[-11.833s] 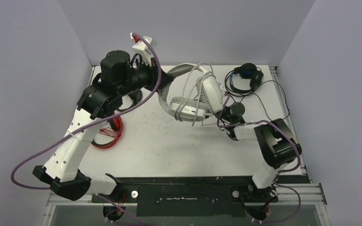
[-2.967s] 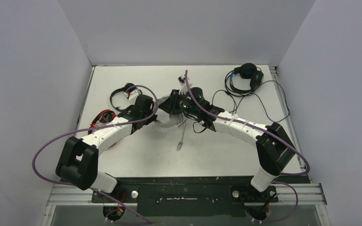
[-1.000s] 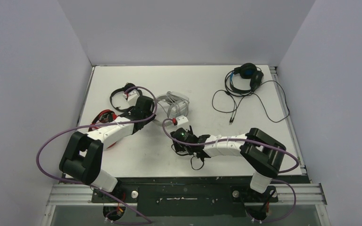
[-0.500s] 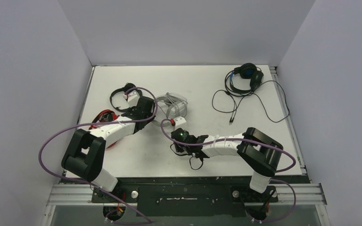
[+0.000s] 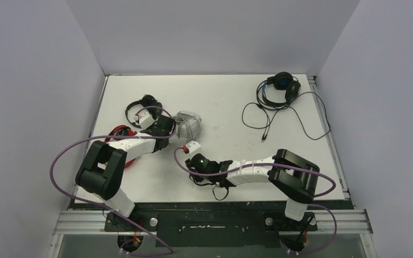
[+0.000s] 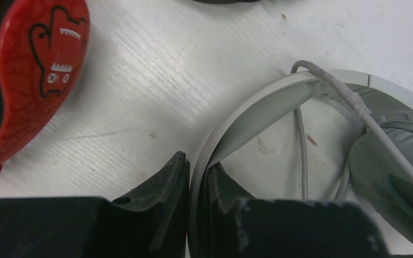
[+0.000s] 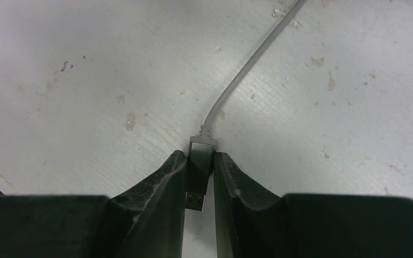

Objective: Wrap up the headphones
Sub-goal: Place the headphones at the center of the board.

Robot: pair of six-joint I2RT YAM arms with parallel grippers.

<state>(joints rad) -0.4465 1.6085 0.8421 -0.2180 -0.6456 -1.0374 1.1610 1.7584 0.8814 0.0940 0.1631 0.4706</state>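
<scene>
The white-grey headset (image 5: 189,127) lies left of centre with its cable wound round it. My left gripper (image 5: 173,128) is shut on its headband (image 6: 247,115); one grey ear cup (image 6: 392,172) and the grey cable (image 6: 336,88) show to the right. My right gripper (image 5: 192,167) is low over the table and shut on the cable's dark USB plug (image 7: 200,171); the grey cable (image 7: 247,70) runs away from it. The red-and-black headset (image 6: 32,70) lies by the left arm (image 5: 117,132). The small black headset (image 5: 142,105) is behind it. The black-and-blue headset (image 5: 279,88) is far right.
The black-and-blue headset's thin cable (image 5: 269,123) trails loose over the right half of the table. Grey walls close in the left, back and right sides. A black rail (image 5: 209,215) runs along the near edge.
My left gripper has pulled the white-grey headset a little to the left and nearer. My right gripper has slid left and nearer with the plug in it.
</scene>
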